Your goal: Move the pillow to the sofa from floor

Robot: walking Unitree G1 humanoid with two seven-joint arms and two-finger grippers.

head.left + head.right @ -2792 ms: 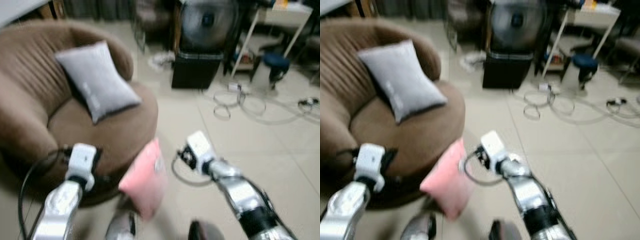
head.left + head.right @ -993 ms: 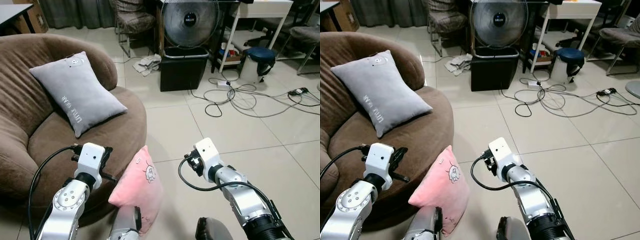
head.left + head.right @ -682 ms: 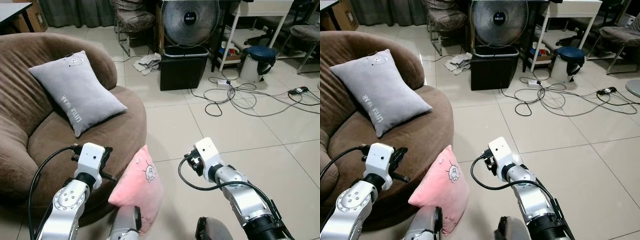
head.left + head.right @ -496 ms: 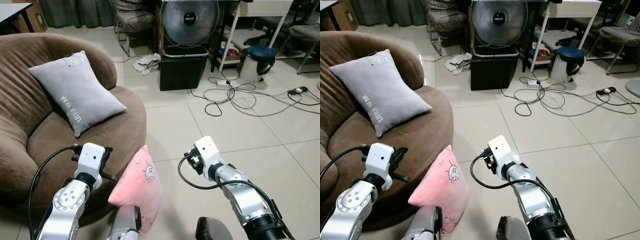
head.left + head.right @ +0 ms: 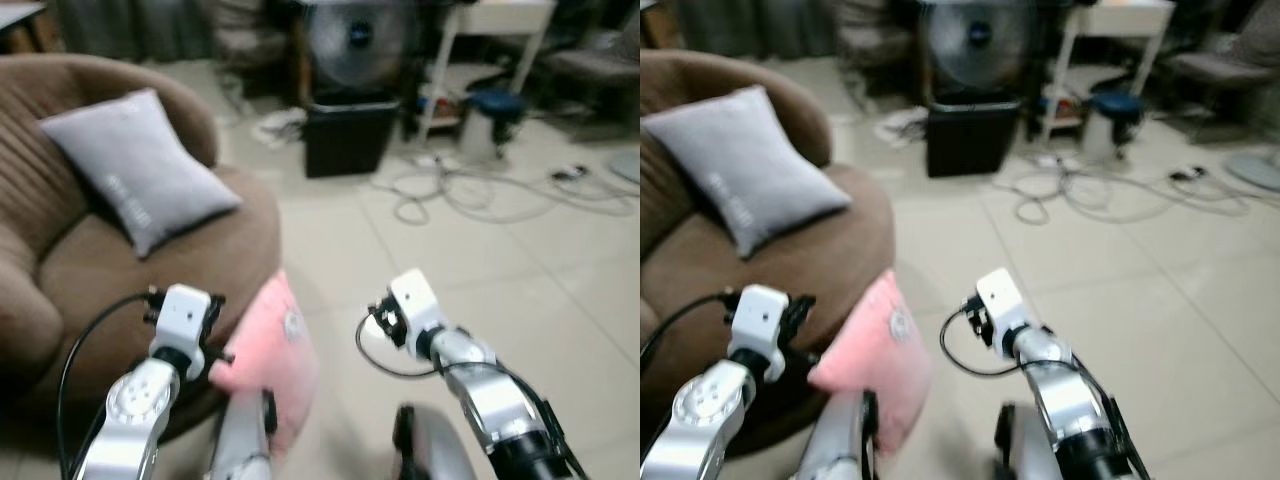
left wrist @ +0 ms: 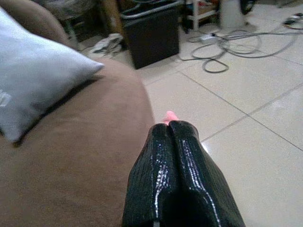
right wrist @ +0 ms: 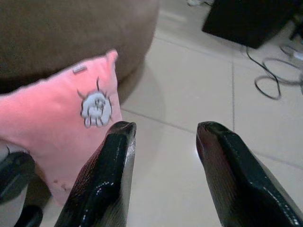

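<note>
Upper left of the head view: brown sofa (image 5: 60, 250) holding a grey cushion (image 5: 135, 180) with white lettering, too blurred to read. Lower left: left gripper (image 6: 177, 156), fingers pressed together on nothing, above the seat edge. Lower centre: pink pillow (image 5: 270, 355) standing on the floor, leaning against the sofa front, with a small cartoon print. Right: right gripper (image 7: 163, 137), fingers spread, empty, near the pillow. Nothing grasped yet; pickup, lift and placement all remaining, by the look of it.
</note>
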